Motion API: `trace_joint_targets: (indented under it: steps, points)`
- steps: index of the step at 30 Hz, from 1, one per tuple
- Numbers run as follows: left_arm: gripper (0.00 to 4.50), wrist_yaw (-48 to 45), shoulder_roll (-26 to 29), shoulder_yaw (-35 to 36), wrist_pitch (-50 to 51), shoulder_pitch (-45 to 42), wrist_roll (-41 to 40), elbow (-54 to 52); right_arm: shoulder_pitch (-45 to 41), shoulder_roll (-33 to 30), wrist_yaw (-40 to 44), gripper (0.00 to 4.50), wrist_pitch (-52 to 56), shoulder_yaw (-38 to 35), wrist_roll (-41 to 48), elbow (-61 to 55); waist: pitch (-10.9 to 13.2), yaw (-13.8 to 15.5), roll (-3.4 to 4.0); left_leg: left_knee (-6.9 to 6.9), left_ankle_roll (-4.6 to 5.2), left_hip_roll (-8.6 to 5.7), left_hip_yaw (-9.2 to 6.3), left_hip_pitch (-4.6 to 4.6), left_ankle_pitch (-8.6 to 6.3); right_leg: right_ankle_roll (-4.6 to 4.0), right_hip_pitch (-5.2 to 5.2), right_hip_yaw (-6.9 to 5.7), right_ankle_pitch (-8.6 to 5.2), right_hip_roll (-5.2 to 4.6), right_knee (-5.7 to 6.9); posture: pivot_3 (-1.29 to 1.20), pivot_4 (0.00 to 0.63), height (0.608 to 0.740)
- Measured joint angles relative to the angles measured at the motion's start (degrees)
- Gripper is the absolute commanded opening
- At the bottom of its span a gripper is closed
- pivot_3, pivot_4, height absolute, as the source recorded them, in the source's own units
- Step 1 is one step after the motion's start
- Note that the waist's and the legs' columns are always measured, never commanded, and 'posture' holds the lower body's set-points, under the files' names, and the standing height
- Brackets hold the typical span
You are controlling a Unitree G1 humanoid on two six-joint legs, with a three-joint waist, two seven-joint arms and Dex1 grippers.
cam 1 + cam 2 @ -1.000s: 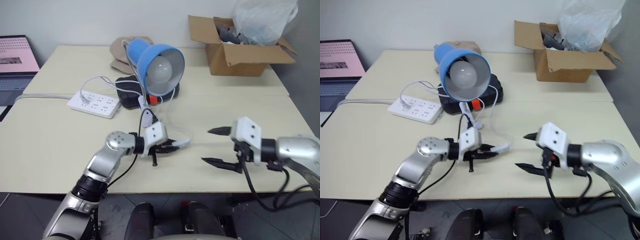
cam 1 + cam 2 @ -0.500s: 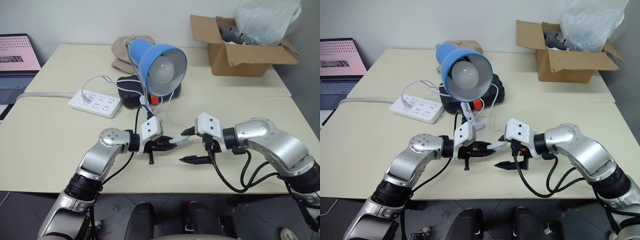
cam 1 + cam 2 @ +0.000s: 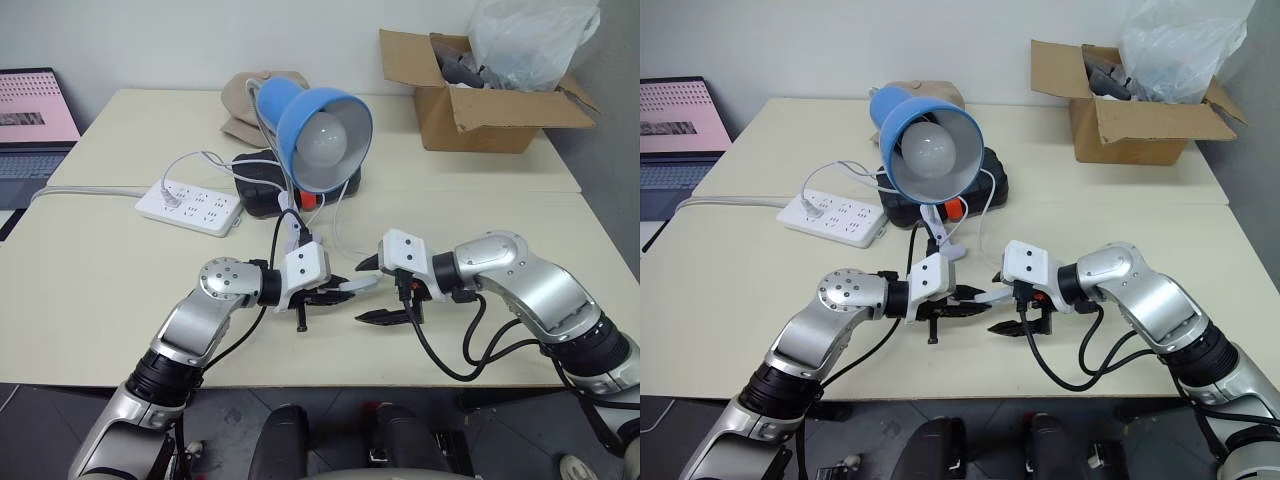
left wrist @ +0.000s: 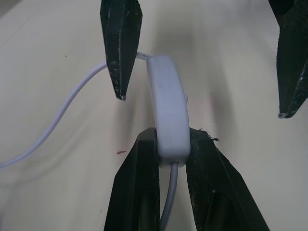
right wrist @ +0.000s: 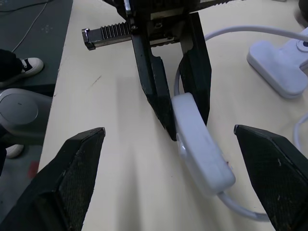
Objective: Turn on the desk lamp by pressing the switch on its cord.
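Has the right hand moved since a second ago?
Yes. The right hand has swung in toward the robot's left, from open tabletop to just beside the switch, judged against the power strip, which stays put.

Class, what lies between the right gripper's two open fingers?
In the right wrist view, the switch lies there, held by the left gripper.

No words, brand marks or numbers can be read anywhere. The laptop screen [image 3: 38, 105], far off beyond the left claw [image 3: 335, 291], glows pink with dark lines too small to make out, and the cardboard box [image 3: 480, 95] past the right claw [image 3: 372, 292] carries no print.
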Motion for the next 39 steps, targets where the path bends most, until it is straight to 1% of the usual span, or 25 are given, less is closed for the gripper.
trace_joint_targets:
  steps: [1,8,12,14,16,25,26,27,31,32,39]
  points:
    - [0.42,0.01,0.00,-0.08,-0.12,0.02,0.01,-0.08,-0.01,0.07,0.05,4.02,-0.03,0.01,-0.31,0.25,0.00,0.00,0.00,0.00,0.00,0.00,0.00,0.00,0.00,0.00,0.00,0.00,0.00,0.00,0.00,0.00,0.150,0.740]
    - [0.42,0.42,0.00,-0.46,-0.30,0.04,0.03,-0.28,0.00,0.48,0.49,2.18,-1.47,0.42,-3.14,1.70,0.00,0.00,0.00,0.00,0.00,0.00,0.01,0.00,0.00,0.00,0.00,0.00,0.00,0.00,0.00,0.00,0.150,0.740]
    - [0.42,0.43,0.00,-0.84,-0.38,0.21,0.03,-0.38,0.00,0.53,0.73,1.25,-2.82,0.42,-4.39,2.65,0.00,0.00,0.00,0.00,0.00,0.00,0.02,0.00,0.00,0.00,0.00,0.01,0.00,0.00,0.00,0.00,0.150,0.740]
    - [0.42,0.08,0.40,-1.11,-0.75,0.21,0.33,-0.46,0.00,0.48,1.85,0.94,-3.88,0.60,-5.15,2.98,0.00,0.00,0.00,0.00,0.00,0.00,0.01,0.00,0.00,0.00,0.00,0.00,0.00,0.01,0.00,0.00,0.150,0.740]
    - [0.42,-0.36,0.67,-1.18,-1.35,0.21,0.95,-0.66,0.00,0.48,2.75,0.83,-4.72,0.77,-5.75,3.08,0.00,0.00,0.00,0.00,0.00,0.00,0.01,0.00,0.00,0.00,-0.01,0.00,0.00,0.00,0.00,0.00,0.150,0.740]
    - [0.42,-0.99,0.71,-1.49,-2.76,0.20,1.32,-0.65,0.03,0.20,5.50,0.74,-6.06,0.38,-6.33,3.45,0.00,0.00,0.00,0.00,0.00,0.00,0.02,0.00,0.00,0.00,-0.01,0.00,0.00,0.00,0.00,0.00,0.150,0.740]
    - [0.42,-1.00,0.70,-1.49,-2.84,0.20,1.32,-0.64,0.07,0.30,5.63,1.41,-6.06,0.22,-6.32,3.53,0.00,0.00,0.00,0.00,0.00,0.00,0.02,0.00,0.00,0.00,-0.01,0.00,0.00,0.00,0.00,0.00,0.150,0.740]
    - [0.42,-0.74,0.61,-1.43,-2.83,0.20,1.32,-0.63,0.21,0.62,5.38,1.55,-6.00,-0.22,-6.22,3.71,0.00,0.00,0.00,0.00,0.00,0.00,0.01,0.00,0.00,0.00,-0.01,0.00,0.00,0.00,0.00,0.00,0.150,0.740]
    - [0.42,0.36,0.50,-1.23,-2.83,0.16,1.37,-0.47,0.30,1.73,4.81,2.43,-5.74,-0.83,-5.64,3.75,0.00,0.00,0.00,0.00,0.00,0.00,0.01,0.00,0.00,0.00,-0.01,0.00,0.00,0.00,0.01,0.00,0.150,0.740]
    - [0.42,0.58,0.50,-1.23,-2.86,0.16,1.47,-0.46,0.30,1.74,4.71,2.49,-5.40,-0.84,-5.62,3.65,0.00,0.00,0.00,0.00,0.00,0.00,0.02,0.00,0.00,0.00,-0.01,0.00,0.00,0.00,0.01,0.00,0.150,0.740]
    - [0.42,0.65,0.55,-1.23,-3.18,0.16,2.18,-0.27,0.96,-0.36,4.79,2.49,-4.25,-0.85,-5.90,2.43,0.00,0.00,0.00,0.00,0.00,0.00,0.02,0.00,0.00,0.00,-0.01,0.00,0.00,0.00,0.01,0.00,0.150,0.740]
